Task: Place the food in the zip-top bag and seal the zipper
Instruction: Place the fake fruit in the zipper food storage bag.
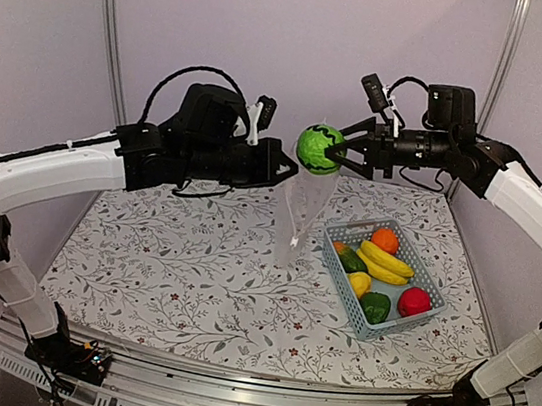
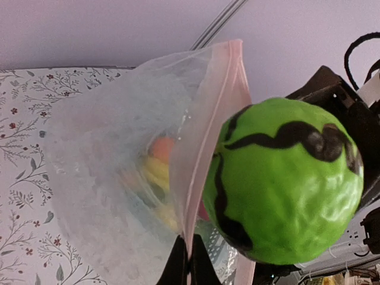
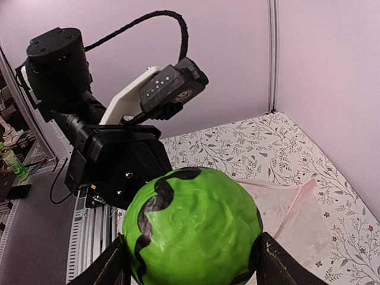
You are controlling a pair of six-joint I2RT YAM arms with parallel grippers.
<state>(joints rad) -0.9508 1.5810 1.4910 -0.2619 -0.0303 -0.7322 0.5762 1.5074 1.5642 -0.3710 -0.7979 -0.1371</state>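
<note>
Right pincer (image 1: 337,153) grips melon (image 1: 317,148); left pincer (image 1: 290,169) pinches bag (image 1: 302,212), hanging at melon's 6 o'clock. Slack mouth (image 2: 205,136) could deflect it.

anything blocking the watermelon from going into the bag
Nothing visible does. The watermelon in the right hand hangs right at the mouth of the zip-top bag, which the left hand holds up; how wide it gapes is unclear.

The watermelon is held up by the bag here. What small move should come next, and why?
Probably lower the right gripper a little so the watermelon enters the mouth of the zip-top bag, then release. The left gripper pinches the bag's top edge, letting it hang, and the watermelon sits just above that edge, not yet inside.
</note>
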